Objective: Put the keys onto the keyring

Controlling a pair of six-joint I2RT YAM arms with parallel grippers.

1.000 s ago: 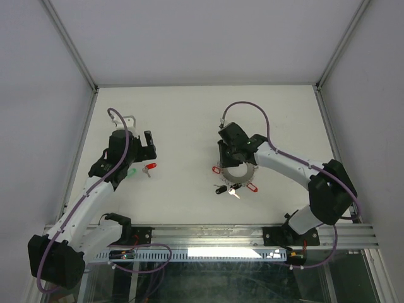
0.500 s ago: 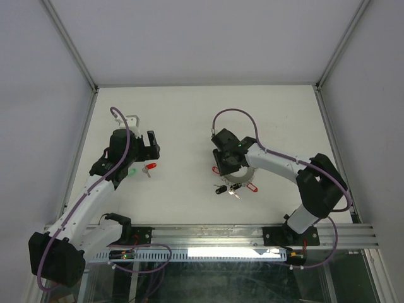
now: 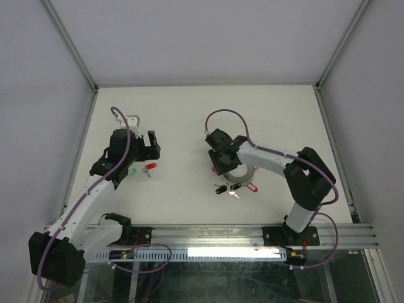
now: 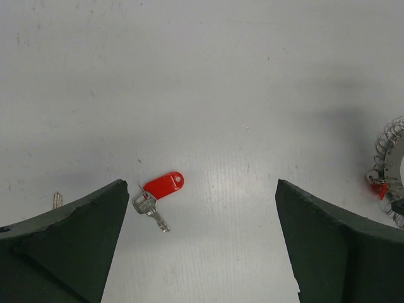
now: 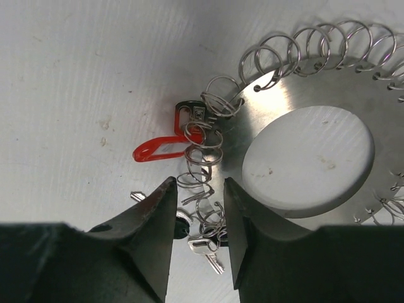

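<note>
The red-headed key lies flat on the table just inside my left gripper's left finger; it also shows in the top view. The green-headed key lies left of it, beside the left arm. My left gripper is open and empty above the table. The keyring is a grey metal disc with a hole and many split rings round its rim. My right gripper has its jaws part open at the rim and its rings. In the top view the right gripper covers the keyring's left part.
A red tag, a black-headed key and a small silvery key hang on the keyring's rings. Another red tag lies at its near right. The keyring's edge shows at the far right of the left wrist view.
My right gripper has come down and turned over the keyring's left rim. My left gripper has shifted slightly away from the red-headed key. The keys and keyring have not moved.
</note>
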